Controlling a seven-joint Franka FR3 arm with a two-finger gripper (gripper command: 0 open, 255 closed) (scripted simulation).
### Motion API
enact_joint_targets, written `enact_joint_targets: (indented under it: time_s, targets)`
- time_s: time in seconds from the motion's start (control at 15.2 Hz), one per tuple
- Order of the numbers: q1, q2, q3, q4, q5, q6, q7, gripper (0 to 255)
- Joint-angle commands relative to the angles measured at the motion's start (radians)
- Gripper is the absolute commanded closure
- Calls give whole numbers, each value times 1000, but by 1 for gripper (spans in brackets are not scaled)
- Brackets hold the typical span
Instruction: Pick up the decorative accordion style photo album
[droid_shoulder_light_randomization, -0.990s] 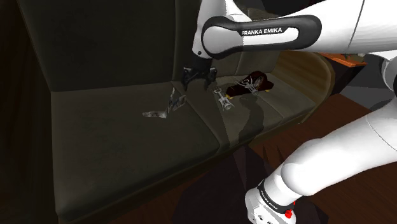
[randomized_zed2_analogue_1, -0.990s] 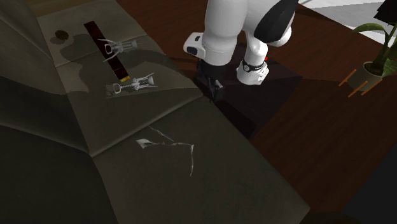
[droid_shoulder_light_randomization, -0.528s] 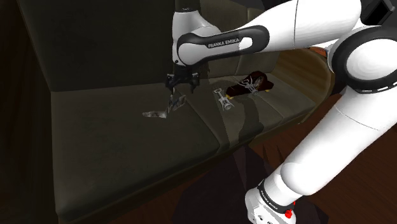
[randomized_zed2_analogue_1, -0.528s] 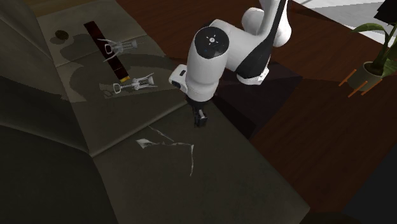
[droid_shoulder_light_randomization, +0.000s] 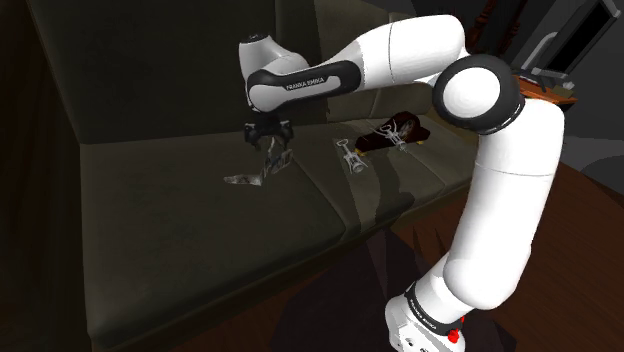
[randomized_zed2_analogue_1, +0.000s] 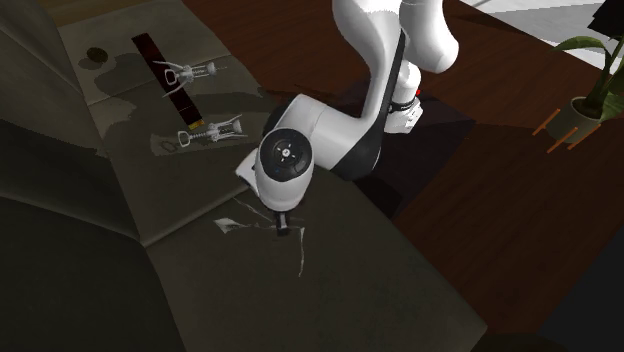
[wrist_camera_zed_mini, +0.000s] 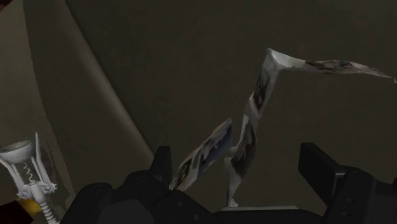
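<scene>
While arm (randomized_zed2_analogue_1: 300, 150) hides part of album (randomized_zed2_analogue_1: 301, 256), tool (wrist_camera_zed_mini: 240, 164) jaws apart, astride it

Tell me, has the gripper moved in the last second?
Yes. In the shoulder view the gripper went left, away from the nearer corkscrew, and now hangs over the album.

The accordion photo album (droid_shoulder_light_randomization: 252, 177) is made up of thin folded panels printed with small pictures, pale at the edges. It is pulled open into a loose zigzag strip and stood on its edge, the panels (wrist_camera_zed_mini: 253, 114) bent at uneven angles. It is set on the sofa (droid_shoulder_light_randomization: 180, 250) seat, nearer the backrest than the front edge, close to a cushion seam
</scene>
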Motion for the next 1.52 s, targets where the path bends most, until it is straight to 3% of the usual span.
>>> enact_joint_targets:
  time_s: [0.0,0.13,0.79,0.86,1.45]
  targets:
    - [26,100,-20,104,-32,-32,38,0]
    - [48,195,-43,213,-53,-69,61,0]
    - [52,248,-54,194,-71,-3,87,0]
    - [52,249,-54,196,-71,-4,87,255]
    - [52,248,-54,194,-71,-3,87,255]
